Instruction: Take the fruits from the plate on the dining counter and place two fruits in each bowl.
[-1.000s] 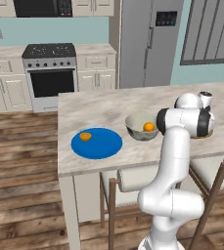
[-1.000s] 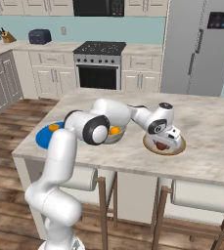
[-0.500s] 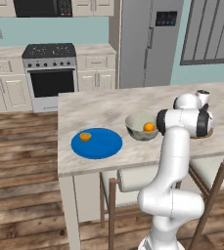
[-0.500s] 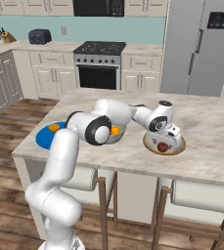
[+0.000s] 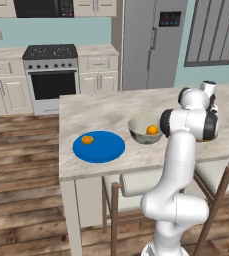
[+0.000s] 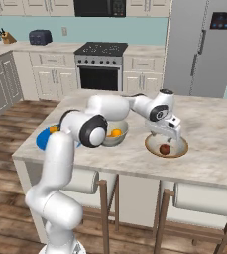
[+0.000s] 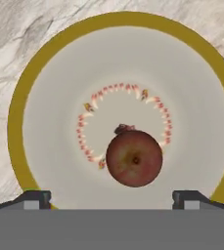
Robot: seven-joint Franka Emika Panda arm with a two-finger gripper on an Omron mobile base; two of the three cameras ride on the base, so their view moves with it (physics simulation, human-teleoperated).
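Observation:
My gripper (image 6: 165, 131) hangs open just above the shallow tan-rimmed bowl (image 6: 181, 147), its fingertips (image 7: 33, 199) spread wide. A dark red-brown fruit (image 7: 134, 157) lies free inside that bowl (image 7: 20, 112), also seen as the red fruit (image 6: 165, 149). The deep grey-green bowl (image 5: 138, 131) holds two orange fruits (image 5: 152, 130). Another orange fruit (image 5: 87, 139) rests on the blue plate (image 5: 103, 149). All stand on the dining counter (image 5: 101, 107). My own arm hides most of the tan-rimmed bowl in the left base view.
Stools with padded seats (image 6: 204, 198) stand under the counter's near edge. A stove (image 5: 51, 75) and a fridge (image 5: 151, 45) line the far wall. The arm (image 6: 110, 106) stretches over the grey-green bowl (image 6: 110, 140).
The open gripper has lifted a little above the tan-rimmed bowl. The red-brown fruit stays lying in the bowl.

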